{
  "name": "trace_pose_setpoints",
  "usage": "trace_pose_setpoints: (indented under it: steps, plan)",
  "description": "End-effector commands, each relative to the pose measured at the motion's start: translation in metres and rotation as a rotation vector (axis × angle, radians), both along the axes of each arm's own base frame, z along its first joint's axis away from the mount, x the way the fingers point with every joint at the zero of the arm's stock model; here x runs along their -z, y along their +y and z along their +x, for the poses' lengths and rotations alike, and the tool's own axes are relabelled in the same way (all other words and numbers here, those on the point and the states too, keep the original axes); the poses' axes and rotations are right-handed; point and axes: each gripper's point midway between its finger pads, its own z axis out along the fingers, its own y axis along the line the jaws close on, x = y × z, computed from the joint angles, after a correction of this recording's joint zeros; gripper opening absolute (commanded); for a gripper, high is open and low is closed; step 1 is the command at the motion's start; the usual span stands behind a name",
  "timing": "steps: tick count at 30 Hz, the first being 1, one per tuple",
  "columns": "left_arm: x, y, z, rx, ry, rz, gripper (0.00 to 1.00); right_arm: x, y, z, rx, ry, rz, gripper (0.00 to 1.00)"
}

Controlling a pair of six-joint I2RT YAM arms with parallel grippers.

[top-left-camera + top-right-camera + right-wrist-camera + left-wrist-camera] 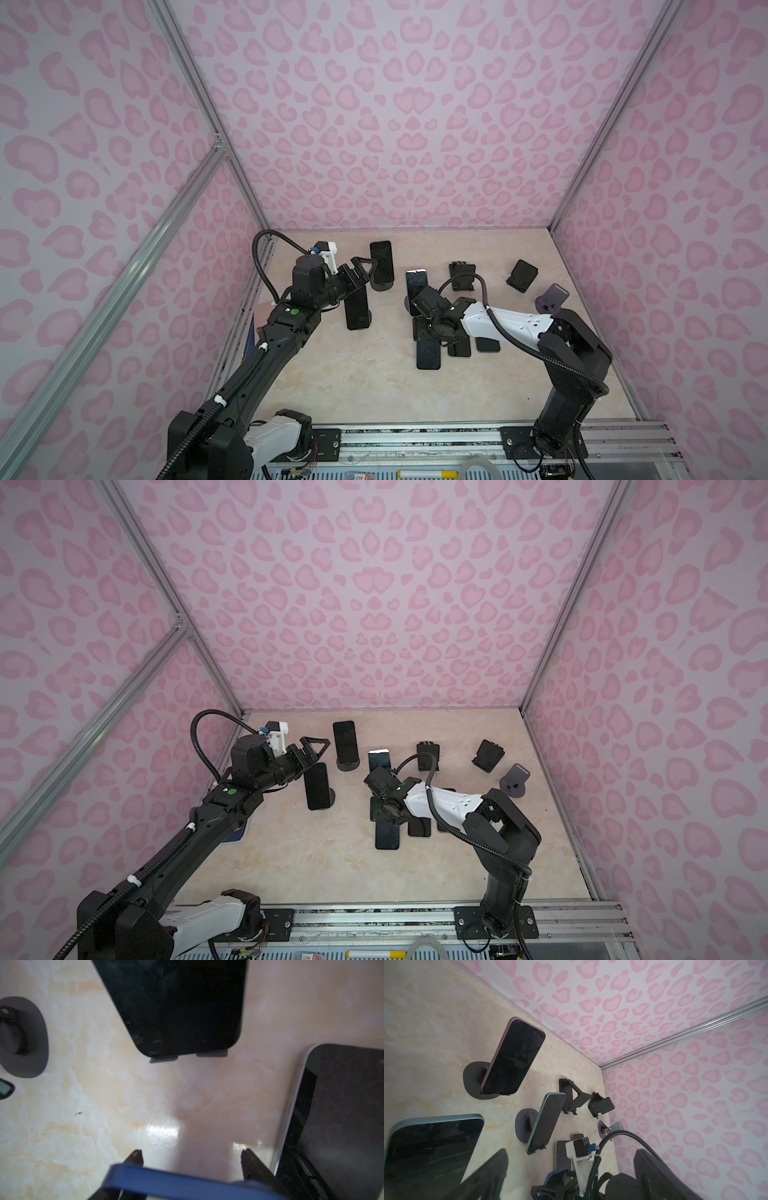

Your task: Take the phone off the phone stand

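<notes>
Nearest in, two flat phones [428,355] lie side by side on the counter [353,382]. The right gripper [191,1153] hangs beside them, nose down. A blue-edged phone [176,1180] lies across its fingers [136,1157], and the jaws look part-closed on it, clear of any stand. Further in on the left, a teal-edged phone [357,309] leans on its round stand [331,794]. The left gripper [365,272] hovers just over that phone's top edge, jaws spread wide and empty. In the left wrist view this phone sits outside the jaws, just beside one finger [492,1167]. Behind the right gripper, in the middle, a second phone [548,1122] leans on its grey stand [522,1124]. Beyond the left gripper, near the far wall, a pink-edged phone [512,1057] rests upright on a dark stand [471,1076], close to the open fingertips but not touching. Off to the right, three empty stands [462,274] sit well apart from both grippers.
</notes>
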Motion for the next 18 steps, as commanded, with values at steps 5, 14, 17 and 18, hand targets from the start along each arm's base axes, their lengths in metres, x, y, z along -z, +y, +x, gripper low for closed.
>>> trace_pose_setpoints:
  steps: [5,14,17,18]
  plan:
    - [-0.01,-0.003,0.004,0.008,-0.033,-0.02,0.98,0.011,-0.006,0.001,0.012,-0.009,-0.03,0.7]
    - [-0.012,-0.003,0.003,0.013,-0.038,-0.023,0.98,0.023,-0.009,0.001,-0.006,-0.011,-0.059,0.7]
    - [-0.01,-0.003,0.004,0.011,-0.032,-0.022,0.98,0.022,-0.014,0.003,0.001,-0.03,-0.077,0.7]
    - [-0.009,-0.004,0.004,0.012,-0.031,-0.023,0.98,0.021,-0.014,0.004,0.001,-0.035,-0.078,0.7]
